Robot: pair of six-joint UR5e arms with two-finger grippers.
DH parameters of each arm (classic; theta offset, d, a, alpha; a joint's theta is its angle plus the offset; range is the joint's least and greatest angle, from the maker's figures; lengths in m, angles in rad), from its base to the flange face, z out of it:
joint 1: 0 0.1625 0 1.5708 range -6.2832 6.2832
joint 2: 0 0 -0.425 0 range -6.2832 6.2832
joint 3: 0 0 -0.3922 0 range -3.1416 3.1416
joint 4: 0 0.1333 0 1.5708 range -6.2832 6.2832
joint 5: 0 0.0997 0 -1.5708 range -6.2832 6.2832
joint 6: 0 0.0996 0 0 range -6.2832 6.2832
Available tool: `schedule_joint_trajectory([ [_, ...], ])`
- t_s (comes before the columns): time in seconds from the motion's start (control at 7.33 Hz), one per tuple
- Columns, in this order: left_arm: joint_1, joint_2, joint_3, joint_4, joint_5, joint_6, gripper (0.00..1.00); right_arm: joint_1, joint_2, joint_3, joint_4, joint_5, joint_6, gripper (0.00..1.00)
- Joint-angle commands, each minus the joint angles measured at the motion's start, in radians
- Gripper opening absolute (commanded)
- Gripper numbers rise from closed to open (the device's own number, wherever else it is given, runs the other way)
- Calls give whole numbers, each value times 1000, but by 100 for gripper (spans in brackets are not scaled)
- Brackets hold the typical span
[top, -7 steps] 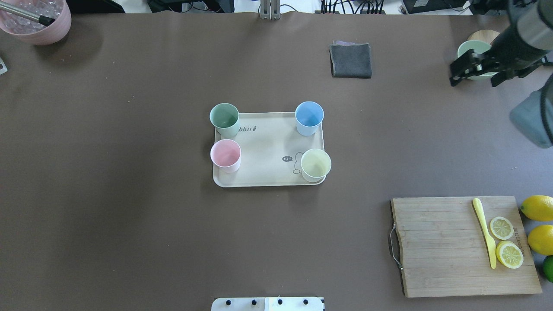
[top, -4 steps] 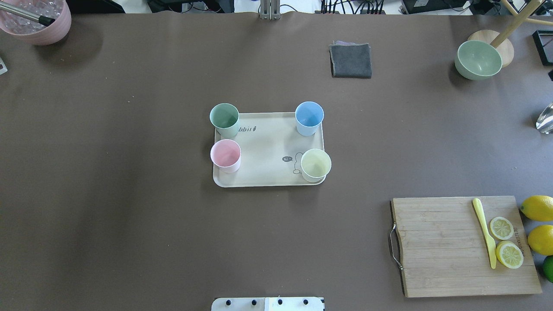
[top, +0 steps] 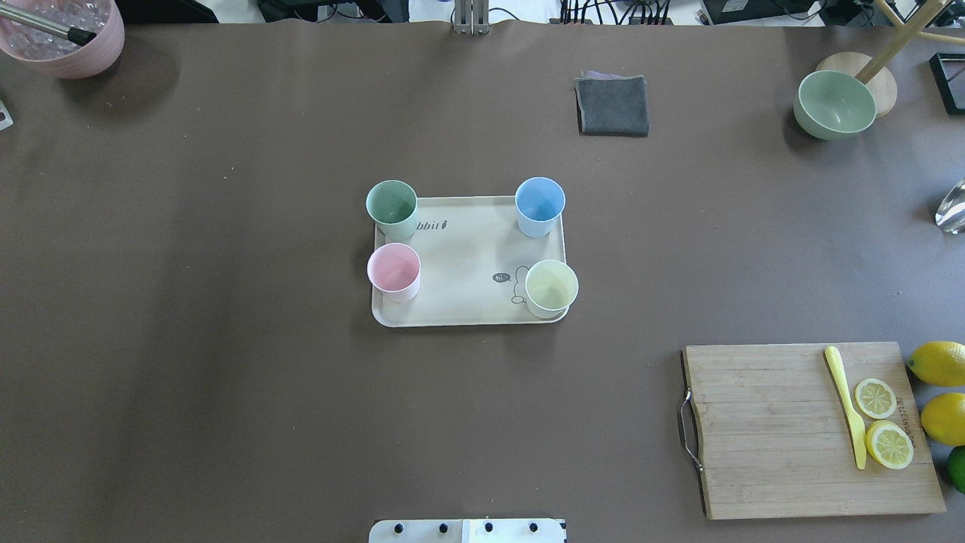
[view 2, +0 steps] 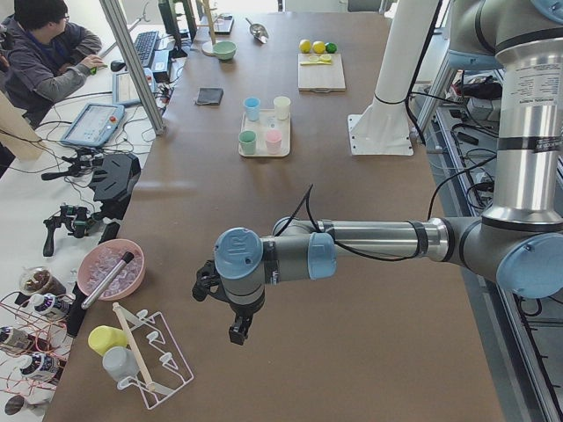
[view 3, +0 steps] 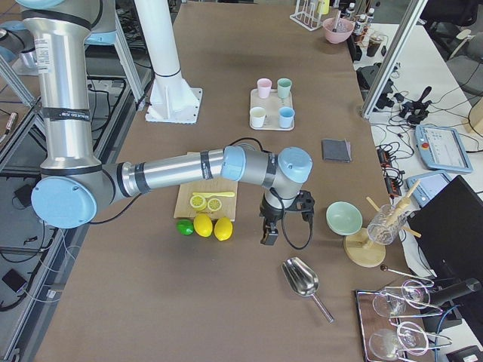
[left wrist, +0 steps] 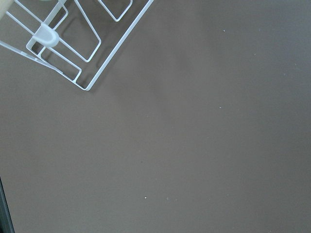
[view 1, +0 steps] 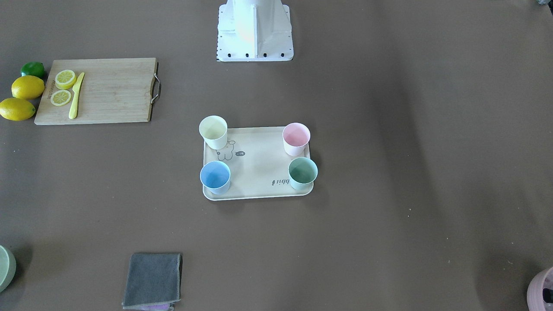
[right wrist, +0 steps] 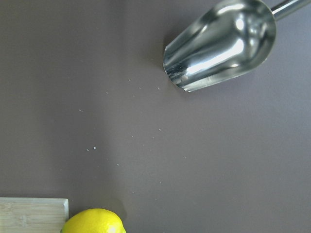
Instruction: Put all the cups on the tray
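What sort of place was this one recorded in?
Probably a robotics lab, with a table staged like a kitchen. An operator sits alongside near a teach pendant, the robot's left arm reaches over the table, and a cutting board holds lemon slices.

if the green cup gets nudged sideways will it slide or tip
Probably tips: the green cup stands tall and narrow at the tray corner, so the raised rim may catch its base. It looks empty, so likely light.

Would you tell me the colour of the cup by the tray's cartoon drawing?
That cup is pale yellow, clearest overhead.
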Motion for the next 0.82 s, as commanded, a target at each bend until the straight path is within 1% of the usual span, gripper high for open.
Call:
schedule_joint_trajectory([
  [0.0, 0, 55, -34, -12, 8, 5, 98, 2, -30, -66, 86, -4, -1, 100],
  [0.27, 0, 56, -33, -12, 5, 8, 98, 2, -31, -69, 97, -5, -3, 100],
  [0.41, 0, 56, -34, -14, 1, 8, 98, 4, -31, -69, 123, -7, -3, 100],
  [0.68, 0, 56, -36, -12, 1, 8, 98, 11, -74, -69, 264, -7, -3, 100],
])
